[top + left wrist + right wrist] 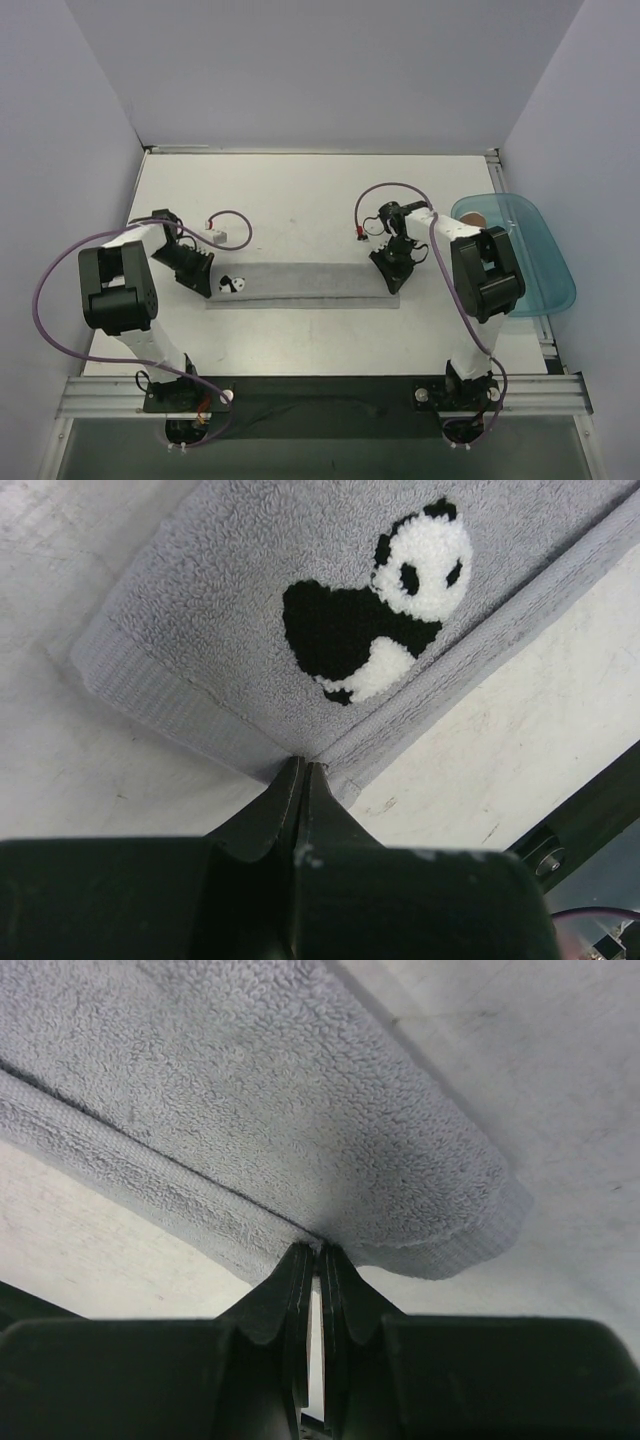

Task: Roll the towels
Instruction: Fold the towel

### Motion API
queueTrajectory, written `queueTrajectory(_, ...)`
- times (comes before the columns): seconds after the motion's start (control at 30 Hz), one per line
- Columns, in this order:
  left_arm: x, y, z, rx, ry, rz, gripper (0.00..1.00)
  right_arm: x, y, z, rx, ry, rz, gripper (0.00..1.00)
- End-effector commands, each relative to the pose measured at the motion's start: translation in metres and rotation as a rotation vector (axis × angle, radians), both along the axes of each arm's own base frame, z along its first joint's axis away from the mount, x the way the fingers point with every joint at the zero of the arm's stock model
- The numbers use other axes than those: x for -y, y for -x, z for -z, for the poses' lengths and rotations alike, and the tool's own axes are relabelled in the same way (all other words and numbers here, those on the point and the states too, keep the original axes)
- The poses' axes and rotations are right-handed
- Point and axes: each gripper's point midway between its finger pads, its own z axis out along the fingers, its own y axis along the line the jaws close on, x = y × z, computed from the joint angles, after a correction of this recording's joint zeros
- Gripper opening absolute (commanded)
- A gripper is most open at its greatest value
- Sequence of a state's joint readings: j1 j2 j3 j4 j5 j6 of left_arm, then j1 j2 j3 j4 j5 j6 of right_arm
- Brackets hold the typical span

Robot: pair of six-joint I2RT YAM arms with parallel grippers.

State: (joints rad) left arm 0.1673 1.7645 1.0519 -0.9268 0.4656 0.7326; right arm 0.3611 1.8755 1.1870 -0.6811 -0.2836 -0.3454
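A grey towel, folded into a long narrow strip, lies flat across the middle of the surface, stretched between the two arms. The left gripper is closed tight on the strip's near left corner, its tips meeting on the ribbed hem just below an embroidered panda. The right gripper is clamped on the opposite end, its jaws all but touching where the hem meets the thick folded edge. A teal tray sits at the far right of the surface, well apart from the strip; a small brown patch shows inside it, too little to identify.

The looped terry pile looks light, soft and wholly limp. It should sag and crease wherever it is unsupported, and it will probably drag on the surface rather than slide. Nothing about it is fragile or slippery. The flat woven hem is the firmest part and the surest place for a pinch; the stacked layers at the right end are bulkier and could slip apart if only the top ply is caught. To roll it, one end would likely need turning over onto itself while the other is kept taut.
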Motion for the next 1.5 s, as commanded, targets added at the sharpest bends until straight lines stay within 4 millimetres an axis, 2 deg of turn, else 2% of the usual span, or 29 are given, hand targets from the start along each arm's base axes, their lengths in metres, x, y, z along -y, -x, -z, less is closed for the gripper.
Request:
queueTrajectory(0.0, -0.009, -0.030, -0.003, 0.087, -0.025, -0.014, 0.00, 0.007, -0.023, 0.002, 0.046, 0.058, 0.007, 0.00)
queueTrajectory(0.07, -0.009, -0.033, -0.012, 0.111, -0.022, -0.013, 0.00, 0.006, -0.030, -0.006, 0.068, 0.053, 0.010, 0.00)
queueTrajectory(0.17, -0.009, -0.031, -0.030, 0.137, -0.013, -0.003, 0.00, 0.005, -0.036, -0.030, 0.116, 0.029, 0.019, 0.00)
queueTrajectory(0.23, -0.007, -0.027, -0.044, 0.154, -0.001, 0.004, 0.00, 0.006, -0.032, -0.046, 0.155, 0.010, 0.020, 0.00)
queueTrajectory(0.33, -0.001, -0.018, -0.053, 0.164, 0.021, 0.015, 0.00, 0.008, -0.020, -0.054, 0.166, -0.008, 0.013, 0.00)
queueTrajectory(0.4, 0.001, -0.014, -0.054, 0.161, 0.030, 0.014, 0.00, 0.009, -0.013, -0.053, 0.157, -0.007, -0.003, 0.00)
queueTrajectory(0.53, 0.001, -0.005, -0.040, 0.115, 0.025, 0.018, 0.00, 0.010, 0.002, -0.029, 0.077, 0.015, -0.023, 0.00)
queueTrajectory(0.67, -0.002, 0.001, -0.022, 0.084, 0.012, 0.014, 0.00, 0.007, 0.001, -0.012, 0.059, 0.030, -0.030, 0.00)
queueTrajectory(0.8, -0.003, 0.000, -0.011, 0.073, 0.002, 0.013, 0.00, 0.006, -0.001, -0.007, 0.048, 0.032, -0.032, 0.00)
queueTrajectory(0.9, -0.004, 0.000, -0.007, 0.060, 0.003, 0.014, 0.00, 0.006, 0.003, -0.010, 0.044, 0.025, -0.044, 0.01)
queueTrajectory(0.97, -0.003, 0.003, -0.013, 0.064, 0.012, 0.031, 0.14, 0.008, 0.005, -0.016, 0.043, 0.011, -0.055, 0.18)
queueTrajectory(1.0, 0.001, 0.003, -0.018, 0.076, 0.034, 0.042, 0.21, 0.005, 0.006, -0.026, 0.051, -0.016, -0.054, 0.23)
queueTrajectory(1.03, 0.002, 0.002, -0.029, 0.116, 0.043, 0.058, 0.35, 0.004, 0.007, -0.032, 0.059, -0.027, -0.052, 0.35)
queueTrajectory(1.07, 0.008, 0.004, -0.043, 0.151, 0.068, 0.068, 0.40, 0.004, 0.004, -0.046, 0.089, -0.047, -0.052, 0.39)
queueTrajectory(1.1, 0.009, 0.007, -0.043, 0.141, 0.071, 0.076, 0.45, 0.004, 0.006, -0.051, 0.094, -0.057, -0.051, 0.43)
queueTrajectory(1.13, 0.012, 0.005, -0.057, 0.194, 0.085, 0.085, 0.48, 0.000, 0.002, -0.061, 0.119, -0.079, -0.053, 0.48)
queueTrajectory(1.17, 0.014, 0.006, -0.063, 0.211, 0.091, 0.094, 0.53, -0.001, 0.001, -0.068, 0.131, -0.090, -0.052, 0.50)
queueTrajectory(1.23, 0.019, 0.009, -0.077, 0.233, 0.112, 0.109, 0.55, -0.006, -0.002, -0.084, 0.160, -0.118, -0.043, 0.51)
queueTrajectory(1.3, 0.021, 0.009, -0.083, 0.236, 0.119, 0.101, 0.56, -0.013, -0.003, -0.090, 0.156, -0.145, -0.020, 0.50)
queueTrajectory(1.37, 0.024, 0.008, -0.084, 0.229, 0.135, 0.090, 0.55, -0.021, -0.007, -0.092, 0.150, -0.169, -0.010, 0.44)
queueTrajectory(1.47, 0.029, -0.002, -0.079, 0.222, 0.155, 0.047, 0.51, -0.033, -0.007, -0.081, 0.098, -0.169, 0.008, 0.33)
